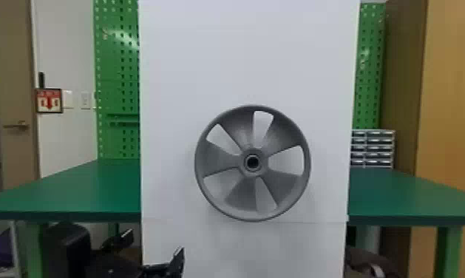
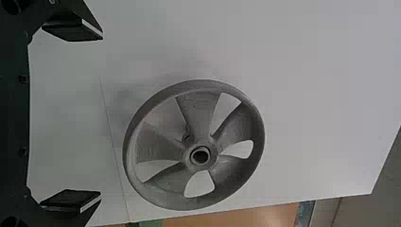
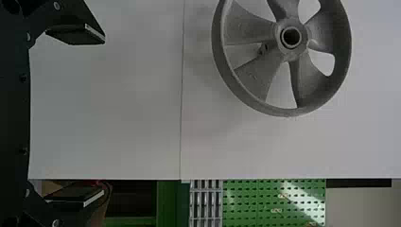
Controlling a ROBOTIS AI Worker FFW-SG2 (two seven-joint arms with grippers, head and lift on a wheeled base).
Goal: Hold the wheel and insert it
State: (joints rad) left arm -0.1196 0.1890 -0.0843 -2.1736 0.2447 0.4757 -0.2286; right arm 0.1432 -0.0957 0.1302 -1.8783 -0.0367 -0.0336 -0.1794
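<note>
The left gripper [image 1: 155,244] is low and left of centre in the head view, below the wheel and to its left. A grey five-spoked wheel [image 1: 283,182] is upright at the front of a white panel, its round hub hole facing the robot. In the left wrist view, the left gripper [image 2: 100,116] is wide open with nothing between its fingers, and the wheel [image 2: 196,113] stands beyond the fingertips. From the right wrist, the right gripper [image 3: 103,117] also appears open and holding nothing, with the wheel [image 3: 309,82] farther off, touching neither finger.
The tall white panel [image 1: 250,55] has a horizontal seam near the wheel's lower rim. Green tabletops [image 1: 76,188] extend on both sides behind it. A small drawer cabinet [image 1: 373,149] stands at the right, and green pegboard [image 1: 116,74] rises at the back.
</note>
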